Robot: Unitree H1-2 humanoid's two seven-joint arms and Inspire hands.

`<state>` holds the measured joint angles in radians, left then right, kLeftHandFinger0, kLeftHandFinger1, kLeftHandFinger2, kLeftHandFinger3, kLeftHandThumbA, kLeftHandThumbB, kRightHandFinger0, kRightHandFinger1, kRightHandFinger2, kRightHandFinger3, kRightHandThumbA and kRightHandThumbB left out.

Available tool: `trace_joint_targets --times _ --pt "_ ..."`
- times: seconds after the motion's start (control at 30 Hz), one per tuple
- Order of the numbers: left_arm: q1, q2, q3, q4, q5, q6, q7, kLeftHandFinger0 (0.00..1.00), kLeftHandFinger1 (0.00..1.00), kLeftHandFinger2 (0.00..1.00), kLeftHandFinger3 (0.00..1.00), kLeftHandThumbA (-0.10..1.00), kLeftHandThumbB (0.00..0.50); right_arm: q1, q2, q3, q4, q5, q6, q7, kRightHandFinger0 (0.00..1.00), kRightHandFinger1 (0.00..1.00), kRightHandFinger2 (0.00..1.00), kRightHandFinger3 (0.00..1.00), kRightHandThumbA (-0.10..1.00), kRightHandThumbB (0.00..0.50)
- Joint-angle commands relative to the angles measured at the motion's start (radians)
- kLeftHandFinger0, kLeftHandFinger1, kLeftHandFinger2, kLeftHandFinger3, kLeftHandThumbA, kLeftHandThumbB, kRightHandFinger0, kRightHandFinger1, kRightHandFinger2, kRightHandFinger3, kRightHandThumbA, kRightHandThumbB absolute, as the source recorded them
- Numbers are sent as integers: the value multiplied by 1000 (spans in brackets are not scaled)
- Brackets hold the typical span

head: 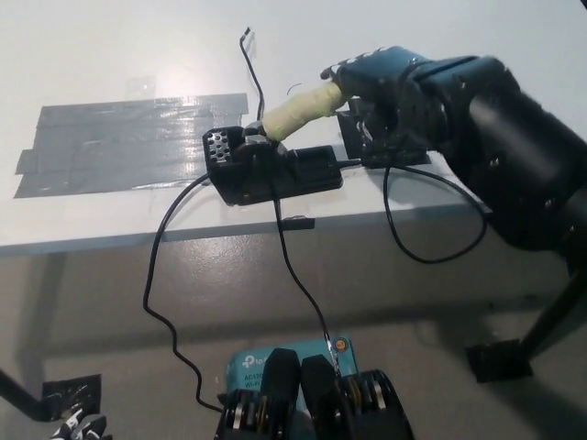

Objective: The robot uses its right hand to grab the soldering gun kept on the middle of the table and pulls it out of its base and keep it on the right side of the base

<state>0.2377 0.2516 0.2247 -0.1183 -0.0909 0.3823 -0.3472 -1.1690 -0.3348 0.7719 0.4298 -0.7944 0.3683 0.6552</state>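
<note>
Head view: the robot's black right hand reached in from the right side of the frame and sat over the far end of the soldering gun, whose pale taped handle slanted from upper right down to lower left near the centre of the picture. The fingers curled above and around the handle's upper end; whether they actually gripped it could not be told from this angle. The gun's tip end was seated in the black base, which stood on the white table close to its front edge, just left of the frame's centre. Just beside the base, to its right and partly under the hand, lay a black square pad. A wide patch of grey tape covered the table surface to the left of the base. A thin black wire ran up the table from the gun toward the top of the frame. Black cables trailed from the base over the table edge and down to the floor in the lower half of the frame, and another loop of cable hung off the edge below the hand. The white left hand just showed in the bottom-left corner of the picture.
</note>
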Motion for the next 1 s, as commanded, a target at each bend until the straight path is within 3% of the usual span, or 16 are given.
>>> trace_joint_targets --times 0.0,0.03,0.07,0.1,0.13,0.17,0.27,0.3,0.33,0.4,0.47,0.53,0.6,0.9,0.93,0.97 --pt "19 36 -30 -22 15 -21 11 821 900 1000 1000 627 189 92 -5 -12 5 -203 -69 -514 439 404 443 1000 108 436" --pt "20 36 -34 -20 15 -27 7 815 892 1000 1000 627 166 105 -4 -6 5 -227 -62 -562 154 120 230 1000 100 417" --pt "22 38 -39 -19 23 -32 7 809 890 1000 1000 627 158 113 -2 -2 12 -238 -64 -600 21 5 143 1000 68 392" --pt "23 38 -41 -20 22 -33 6 811 889 1000 1000 618 136 119 2 7 28 -253 -69 -647 0 0 112 1000 22 337" --pt "23 38 -41 -20 21 -33 5 812 886 1000 1000 609 135 122 4 8 33 -255 -71 -659 0 0 112 1000 16 321" --pt "24 38 -46 -25 26 -27 7 804 881 1000 1000 601 134 125 6 11 40 -260 -68 -670 0 0 94 1000 -95 259" --pt "21 49 -64 -29 49 -22 8 822 902 1000 1000 599 124 134 15 16 88 -265 -102 -775 0 0 39 991 -100 231" --pt "20 51 -67 -28 53 -20 9 828 908 1000 1000 601 123 136 17 17 93 -265 -105 -783 0 0 137 905 -100 216" --pt "20 52 -67 -28 53 -20 9 828 908 1000 1000 601 123 136 18 16 95 -266 -107 -786 0 0 166 892 -100 217" --pt "20 63 -81 -20 67 -36 5 860 935 1000 1000 606 131 140 14 41 134 -290 -130 -854 0 0 218 488 -100 263" --pt "27 69 -97 -29 75 -29 -2 869 948 1000 1000 601 109 159 14 32 141 -278 -136 -872 0 0 335 246 -100 246" --pt "29 74 -106 -31 79 -33 -5 866 964 1000 1000 599 107 163 8 30 142 -276 -140 -872 0 7 410 389 -100 257" --pt "29 78 -112 -31 83 -28 -6 885 991 1000 1000 579 134 153 -4 29 147 -286 -157 -918 0 0 348 421 -79 274" --pt "18 104 -134 -29 95 -29 -2 905 996 1000 1000 609 108 43 -70 22 211 -267 -296 -982 0 0 303 395 -67 256" --pt "20 105 -136 -31 93 -26 -2 908 994 1000 1000 613 110 26 -96 35 196 -286 -302 -947 0 0 306 464 38 302" --pt "21 107 -138 -33 92 -25 -2 910 997 1000 1000 617 122 15 -108 37 192 -295 -300 -928 0 0 324 472 24 317"
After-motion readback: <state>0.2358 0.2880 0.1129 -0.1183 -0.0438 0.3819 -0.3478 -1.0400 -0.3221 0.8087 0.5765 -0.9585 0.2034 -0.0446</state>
